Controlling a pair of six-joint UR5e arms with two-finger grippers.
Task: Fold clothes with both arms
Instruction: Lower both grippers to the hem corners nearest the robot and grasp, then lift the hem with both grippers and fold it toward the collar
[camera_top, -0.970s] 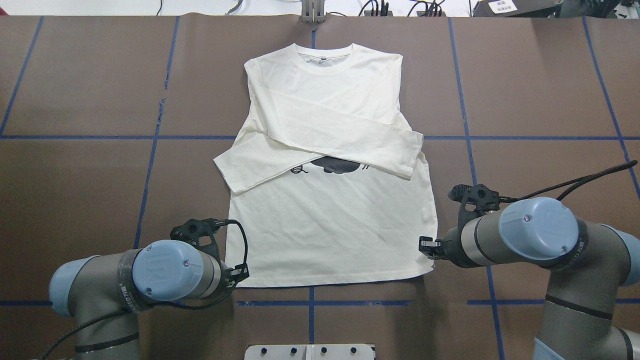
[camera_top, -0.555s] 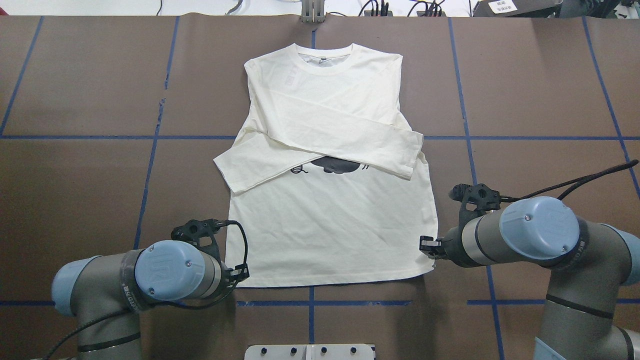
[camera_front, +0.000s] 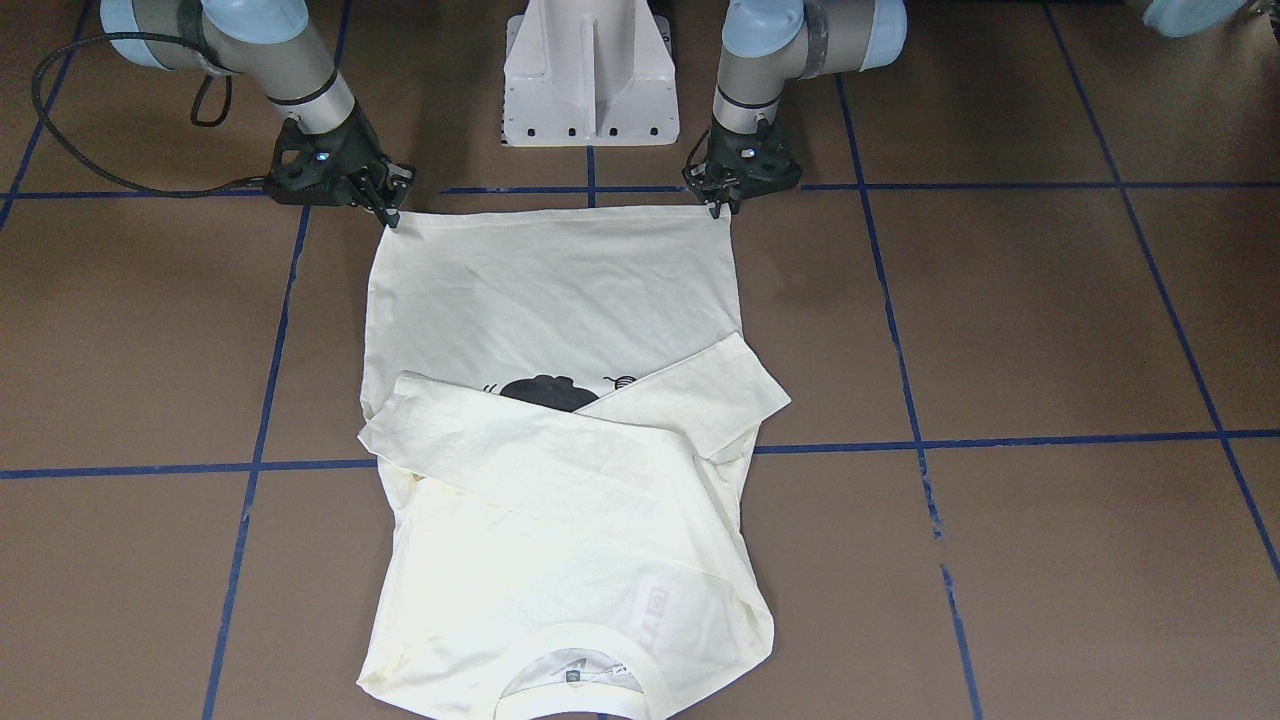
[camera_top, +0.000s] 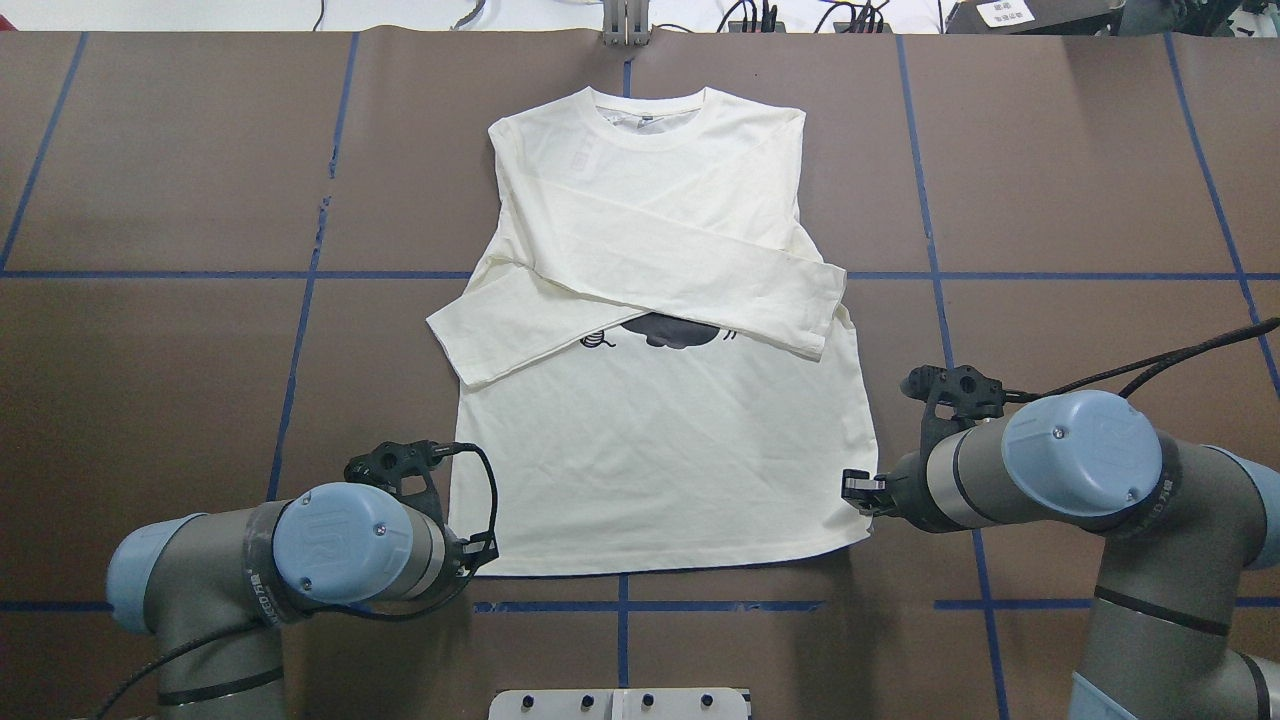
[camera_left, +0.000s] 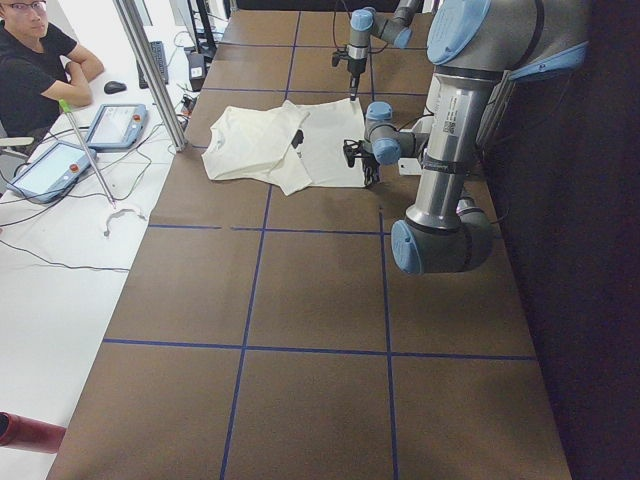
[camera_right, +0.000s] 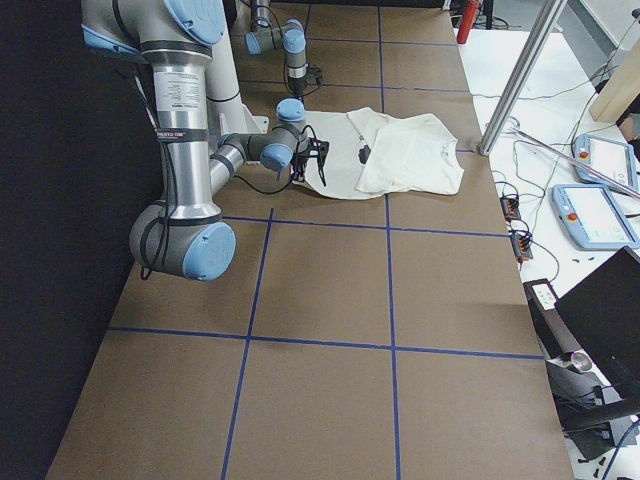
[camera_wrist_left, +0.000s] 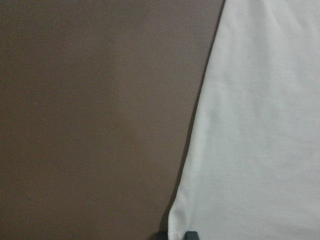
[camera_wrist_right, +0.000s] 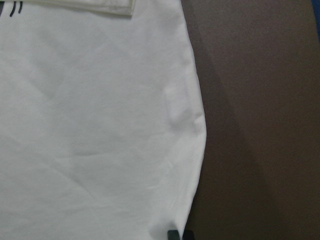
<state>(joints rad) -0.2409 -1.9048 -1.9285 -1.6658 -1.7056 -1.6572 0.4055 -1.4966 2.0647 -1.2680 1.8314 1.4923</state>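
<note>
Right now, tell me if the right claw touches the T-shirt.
Yes. In the front-facing view the right claw meets the hem corner of the T-shirt, and the wrist view shows fingertip slivers at the cloth's edge.

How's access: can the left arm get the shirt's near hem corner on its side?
Probably yes. The left gripper sits right at that corner of the T-shirt, nothing lies between them, and the folded sleeves are farther up. Whether it grips cloth, I cannot tell.

cream t-shirt (camera_top: 660, 470) flat, sleeves (camera_top: 690, 285) crossed (print up).
</note>
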